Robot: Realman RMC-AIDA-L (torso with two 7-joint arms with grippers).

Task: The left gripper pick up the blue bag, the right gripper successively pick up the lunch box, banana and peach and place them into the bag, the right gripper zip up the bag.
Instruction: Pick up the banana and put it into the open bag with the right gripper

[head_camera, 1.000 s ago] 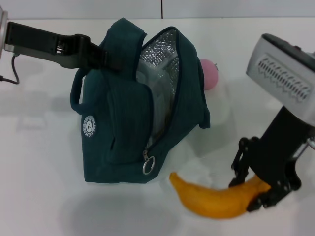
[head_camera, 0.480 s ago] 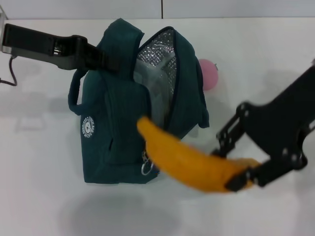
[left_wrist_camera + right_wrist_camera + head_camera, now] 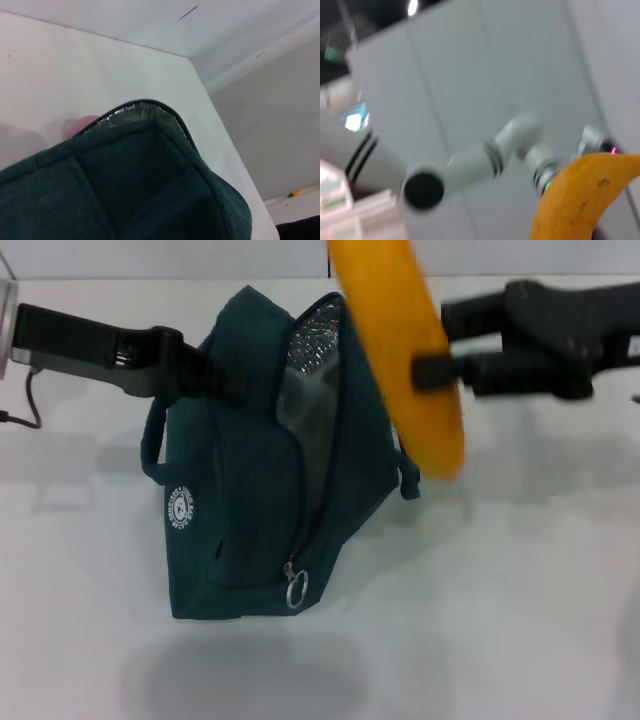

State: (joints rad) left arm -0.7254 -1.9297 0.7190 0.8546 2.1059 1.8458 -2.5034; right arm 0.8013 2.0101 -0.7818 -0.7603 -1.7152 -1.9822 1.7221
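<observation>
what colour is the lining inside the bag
Silver foil lining inside the blue bag, clearest in the head view.

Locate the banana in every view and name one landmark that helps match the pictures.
Head view: the banana hangs near upright at the top centre, to the right of the open mouth of the blue bag, clamped by the right tool.
Left wrist view: not in it; only the bag and a bit of the peach show.
Right wrist view: its end fills the lower right corner.
Shared landmark: the bag's silver foil lining, seen in the head and left wrist views.
</observation>
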